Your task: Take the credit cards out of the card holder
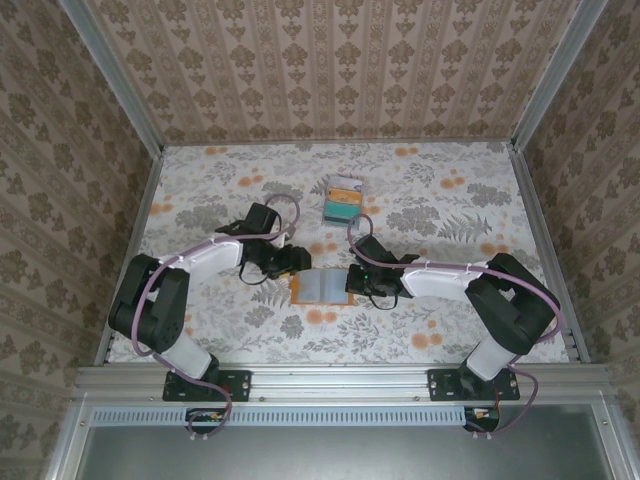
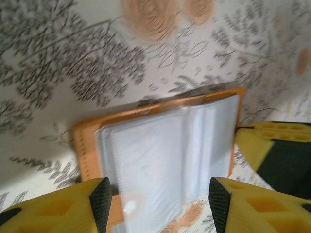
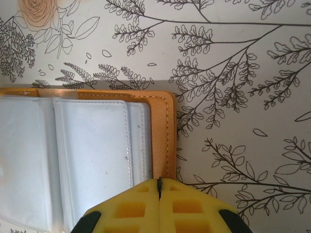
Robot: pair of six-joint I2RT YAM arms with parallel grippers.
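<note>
The card holder lies open on the table between my two grippers, orange cover down and pale blue-grey sleeves up. Its sleeves look empty. The credit cards, teal-green, orange and whitish, sit in a small pile on the table beyond the holder. My left gripper is open just above the holder's left half, with nothing between its fingers. My right gripper is shut, its tips down on the holder's orange right border.
The table carries a floral-print cloth. Patterned walls and metal frame rails close in the left, right and back sides. Both arms reach in from the near edge toward the centre.
</note>
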